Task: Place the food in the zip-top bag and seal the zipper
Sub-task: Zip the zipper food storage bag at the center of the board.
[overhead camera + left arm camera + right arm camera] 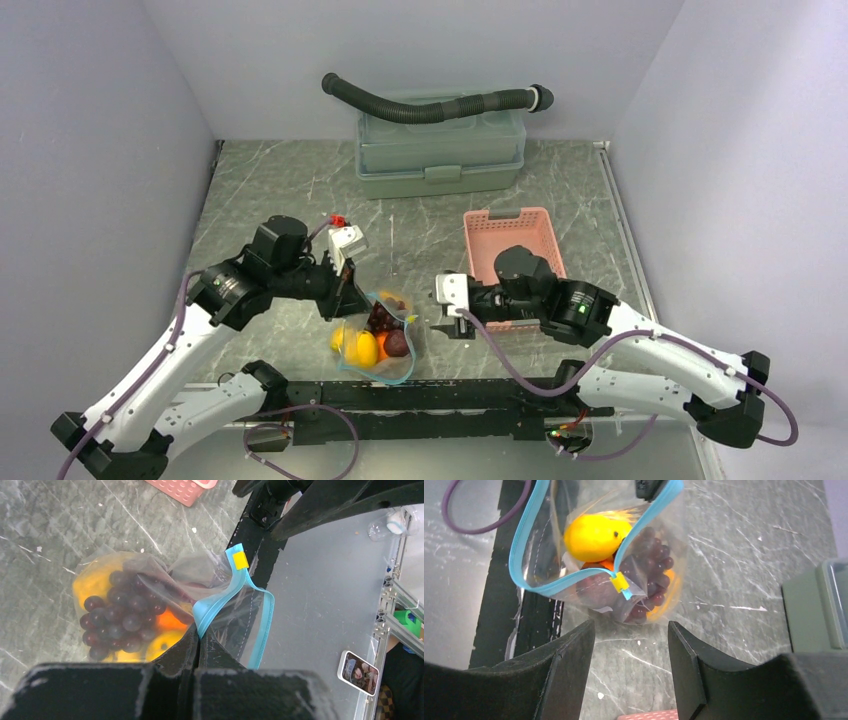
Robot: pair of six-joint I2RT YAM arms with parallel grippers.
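Note:
The clear zip-top bag (pixel 400 362) lies near the table's front edge. It holds the food: a yellow lemon (pixel 594 536), a purple grape bunch (pixel 120 615) and an orange ball (pixel 167 621). The teal-blue zipper (pixel 549 585) gapes in a loop, and a yellow tab (pixel 619 582) sits on it. My left gripper (pixel 200 632) is shut on the zipper strip (pixel 215 607) at the bag's far-left corner (pixel 352 292). My right gripper (pixel 630 627) stands open just right of the bag (pixel 440 312), with only bare table between its fingers.
A pink slotted basket (pixel 535 222) stands behind my right arm. A grey-green lidded box (pixel 440 150) with a black ribbed hose (pixel 430 108) on top sits at the back. A black rail (pixel 440 395) runs along the front edge, close under the bag.

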